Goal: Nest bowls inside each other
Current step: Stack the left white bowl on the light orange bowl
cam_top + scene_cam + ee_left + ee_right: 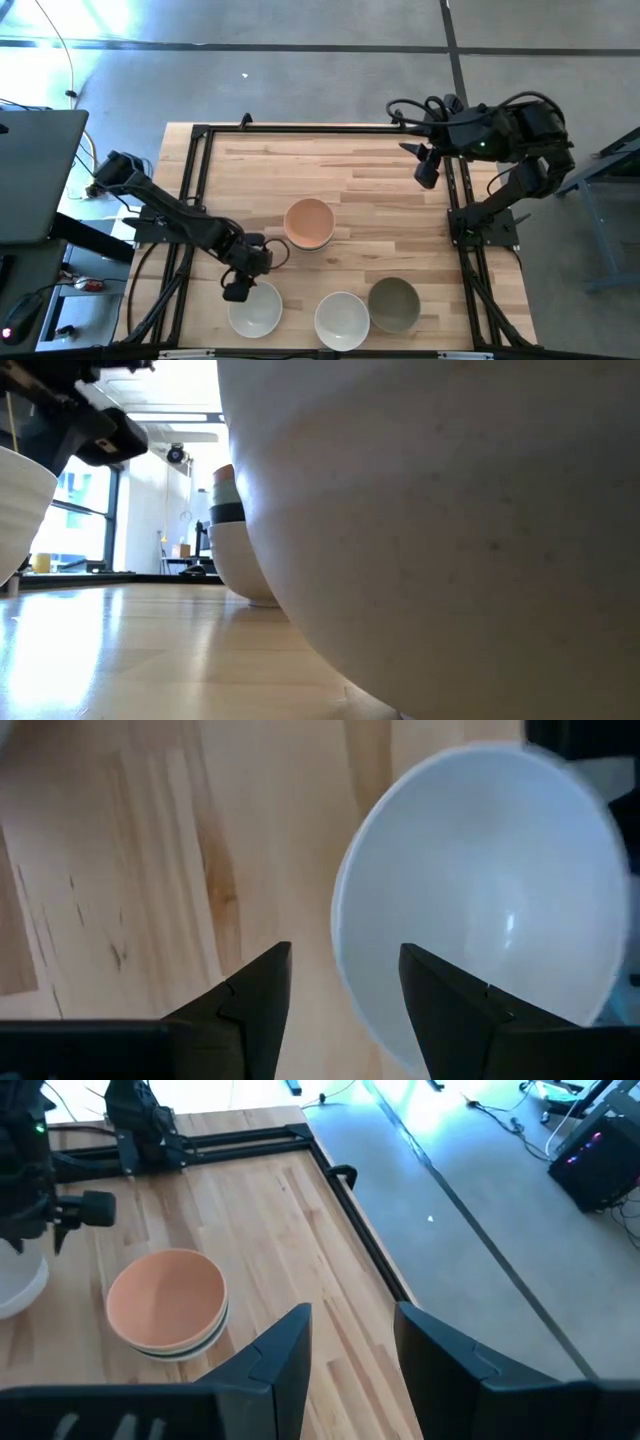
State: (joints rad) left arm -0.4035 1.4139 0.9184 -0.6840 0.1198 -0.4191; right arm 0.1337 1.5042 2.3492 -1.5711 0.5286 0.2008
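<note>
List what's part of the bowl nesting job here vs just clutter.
Job:
- peach bowl stack
- white bowl under the open left gripper
- second white bowl
- olive-grey bowl
- right gripper, open, parked at the far right edge

Lying about:
- laptop off the table
- floor cables

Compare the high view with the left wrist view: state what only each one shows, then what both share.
Only the high view shows the peach bowl stack, the middle white bowl, the olive-grey bowl and the right gripper, which waits open above the table's far right edge. Only the left wrist view shows the inside of the white bowl up close, with one dark finger over its rim. Both show the left gripper, open at the left white bowl, and the wooden table.
</note>
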